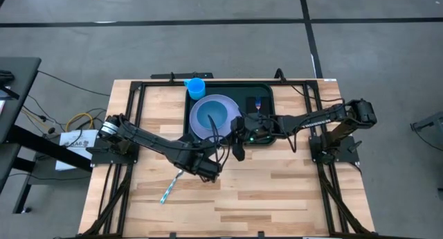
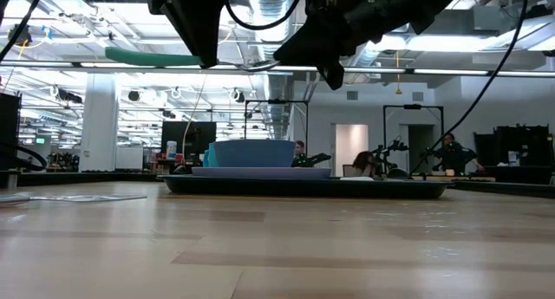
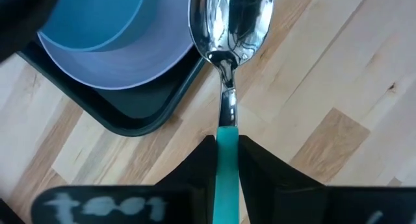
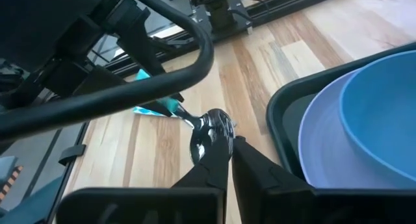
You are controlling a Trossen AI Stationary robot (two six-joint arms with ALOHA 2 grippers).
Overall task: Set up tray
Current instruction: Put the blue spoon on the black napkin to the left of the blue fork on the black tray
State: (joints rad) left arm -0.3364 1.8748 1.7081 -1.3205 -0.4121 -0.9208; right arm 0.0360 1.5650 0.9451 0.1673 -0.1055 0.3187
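Note:
A spoon point(image 3: 231, 29) with a metal bowl and a long teal handle point(image 1: 169, 188) hangs in the air near the near edge of the dark tray point(image 1: 272, 100). My left gripper point(image 3: 227, 143) is shut on the handle. My right gripper point(image 4: 229, 145) is shut, and its tips stand right at the spoon's bowl point(image 4: 211, 130). On the tray are a lavender plate point(image 1: 201, 125) with a blue bowl point(image 1: 218, 116) on it, a blue cup point(image 1: 196, 86) at the far left corner, and a black napkin point(image 1: 257, 104). My left gripper pinches the teal handle point(image 3: 227, 136) between its two fingers, close to the metal neck. The fingers slant steeply down and lie across the handle. The spoon is lifted clear and about level in the low view, its bowl toward the tray and its handle's free end point(image 2: 130, 55) sticking out behind. My right gripper reaches the tip of the spoon's bowl point(image 4: 221, 136) at a shallow downward slant from the table's right. I cannot tell whether its shut fingers touch the bowl.
Black frame rails point(image 1: 131, 107) run along the table's left, far and right edges. Bare wood point(image 1: 277, 190) lies near of the tray. Both arms cross over the table's middle, their grippers close together.

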